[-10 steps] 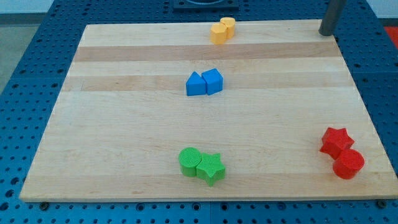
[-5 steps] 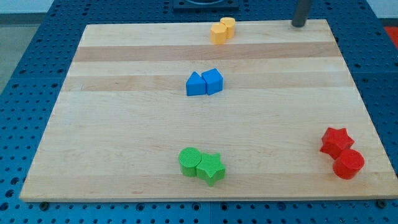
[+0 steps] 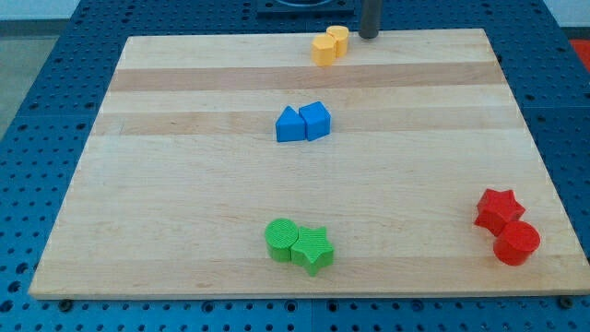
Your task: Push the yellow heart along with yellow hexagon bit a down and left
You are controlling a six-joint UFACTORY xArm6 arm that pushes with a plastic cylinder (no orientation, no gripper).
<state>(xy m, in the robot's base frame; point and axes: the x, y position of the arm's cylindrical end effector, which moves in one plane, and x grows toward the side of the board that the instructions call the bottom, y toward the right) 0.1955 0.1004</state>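
Two yellow blocks sit touching near the board's top edge, a little right of centre: the yellow hexagon (image 3: pixel 324 49) on the left and the yellow heart (image 3: pixel 338 39) up and to its right. My tip (image 3: pixel 369 35) stands at the board's top edge, just right of the heart, a small gap apart from it. The rod rises out of the view's top.
A blue triangle (image 3: pixel 289 124) and a blue block (image 3: pixel 315 120) touch in the board's upper middle. A green cylinder (image 3: pixel 281 239) and green star (image 3: pixel 312 249) sit at the bottom centre. A red star (image 3: pixel 499 210) and red cylinder (image 3: pixel 516 243) sit at the bottom right.
My tip has slid left along the board's top edge from the top right corner to just right of the yellow heart. No block has moved.
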